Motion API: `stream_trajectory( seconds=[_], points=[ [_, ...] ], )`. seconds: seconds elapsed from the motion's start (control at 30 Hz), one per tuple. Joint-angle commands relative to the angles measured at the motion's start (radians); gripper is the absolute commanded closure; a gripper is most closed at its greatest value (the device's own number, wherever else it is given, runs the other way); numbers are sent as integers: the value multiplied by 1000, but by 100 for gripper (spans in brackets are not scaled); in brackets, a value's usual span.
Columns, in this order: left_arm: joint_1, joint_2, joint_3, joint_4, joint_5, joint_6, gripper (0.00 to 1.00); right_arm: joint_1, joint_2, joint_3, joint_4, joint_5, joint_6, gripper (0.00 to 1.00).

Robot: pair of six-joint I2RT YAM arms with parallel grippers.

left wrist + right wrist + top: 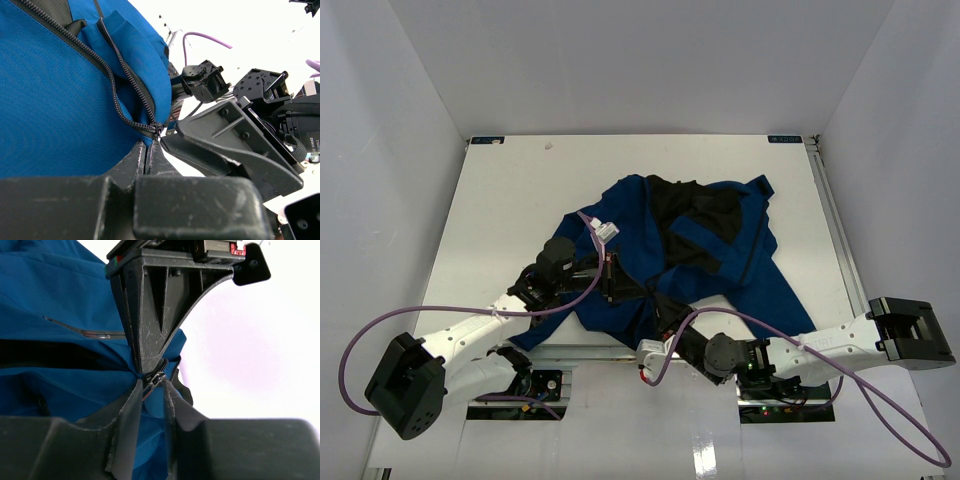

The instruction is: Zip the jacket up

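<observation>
The royal-blue jacket (740, 260) lies crumpled in the middle of the table, with its black lining (685, 215) showing. My left gripper (610, 280) is shut on the jacket's bottom hem, right at the lower end of the black zipper (125, 75); its fingertips (142, 150) are pressed together. My right gripper (662, 312) comes from the near side. In the right wrist view its fingers (134, 395) stand narrowly apart around the small metal zipper slider (159, 378), just under the left gripper's fingers (150, 315). Both grippers meet at the near hem.
The jacket's near hem hangs over the table's front edge (590, 350). Purple cables (380, 335) loop from both arms. White walls close in the left, back and right sides. A metal rail (835, 230) runs along the table's right edge.
</observation>
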Motion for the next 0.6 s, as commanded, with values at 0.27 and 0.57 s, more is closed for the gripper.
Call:
stream_trajectory(
  seconds=[0.27, 0.57],
  points=[
    [2, -34, 11, 8, 30, -2, 100, 1, 3, 40, -39, 20, 78, 59],
    [2, -38, 6, 9, 27, -2, 100, 2, 29, 27, 53, 55, 14, 62]
  ],
)
